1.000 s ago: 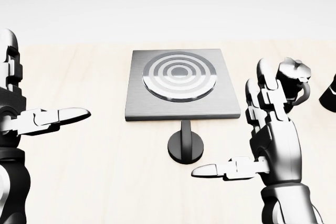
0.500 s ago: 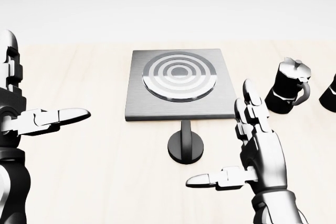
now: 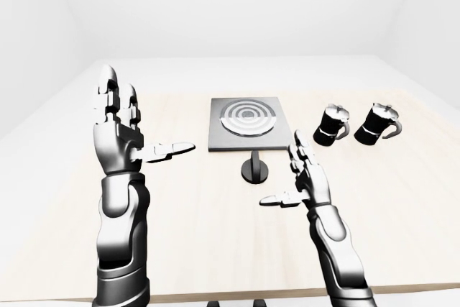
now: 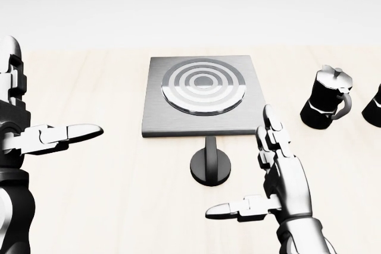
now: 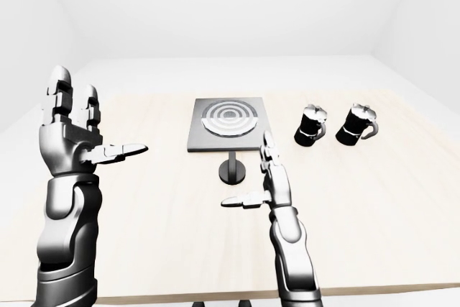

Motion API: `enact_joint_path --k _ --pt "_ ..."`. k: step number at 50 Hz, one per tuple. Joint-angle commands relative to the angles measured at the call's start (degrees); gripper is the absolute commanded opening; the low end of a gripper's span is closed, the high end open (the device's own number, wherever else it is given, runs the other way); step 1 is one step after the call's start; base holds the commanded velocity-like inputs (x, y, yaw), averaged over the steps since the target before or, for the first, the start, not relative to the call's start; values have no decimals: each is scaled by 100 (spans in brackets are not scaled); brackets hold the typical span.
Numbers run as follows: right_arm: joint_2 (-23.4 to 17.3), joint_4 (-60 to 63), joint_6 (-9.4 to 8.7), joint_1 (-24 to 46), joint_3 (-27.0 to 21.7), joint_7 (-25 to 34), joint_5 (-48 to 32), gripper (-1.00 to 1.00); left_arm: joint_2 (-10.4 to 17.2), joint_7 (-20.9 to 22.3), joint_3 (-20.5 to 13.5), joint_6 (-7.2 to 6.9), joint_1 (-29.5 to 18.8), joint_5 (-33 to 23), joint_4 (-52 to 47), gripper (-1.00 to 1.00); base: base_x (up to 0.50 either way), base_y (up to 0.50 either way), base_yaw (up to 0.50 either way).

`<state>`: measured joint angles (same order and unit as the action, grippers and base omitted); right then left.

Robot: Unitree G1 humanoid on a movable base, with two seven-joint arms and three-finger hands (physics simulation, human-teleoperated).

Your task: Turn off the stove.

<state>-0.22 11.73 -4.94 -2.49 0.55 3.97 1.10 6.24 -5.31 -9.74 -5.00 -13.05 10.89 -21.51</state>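
Note:
The stove [image 4: 205,96] is a grey square plate with a ringed round burner, lying on the pale wooden table [image 4: 107,194] at the middle of the head view. Its black round knob [image 4: 211,166], with a short stem, stands just below the plate's lower edge. My right hand [image 4: 247,168] is open, fingers up and thumb pointing left, to the right of the knob and slightly below it, not touching it. My left hand [image 3: 151,116] is open and raised at the left, well away from the stove.
Two black moka pots [image 3: 331,124] [image 3: 377,124] stand to the right of the stove. The table's near edge [image 3: 237,294] runs along the bottom of the left-eye view. White walls surround the table.
My right hand has come down and leftward toward the knob, uncovering the nearer moka pot. The left hand has not moved.

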Motion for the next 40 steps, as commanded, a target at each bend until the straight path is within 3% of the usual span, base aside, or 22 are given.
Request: enact_joint_path --k 1,11,35,40 --pt "-7 -360 57 56 -4 20 -25 100 -7 6 6 0 3 -9 20 97 0 0 0" --pt "-16 -625 247 63 -9 42 -82 100 -6 -2 5 0 16 -8 -4 97 0 0 0" --pt "-3 -1087 459 321 38 121 -147 100 -4 -7 5 0 -4 2 -81 96 0 0 0" --pt "-4 -1337 615 418 45 143 -180 100 -4 -3 1 0 7 0 -63 97 0 0 0"
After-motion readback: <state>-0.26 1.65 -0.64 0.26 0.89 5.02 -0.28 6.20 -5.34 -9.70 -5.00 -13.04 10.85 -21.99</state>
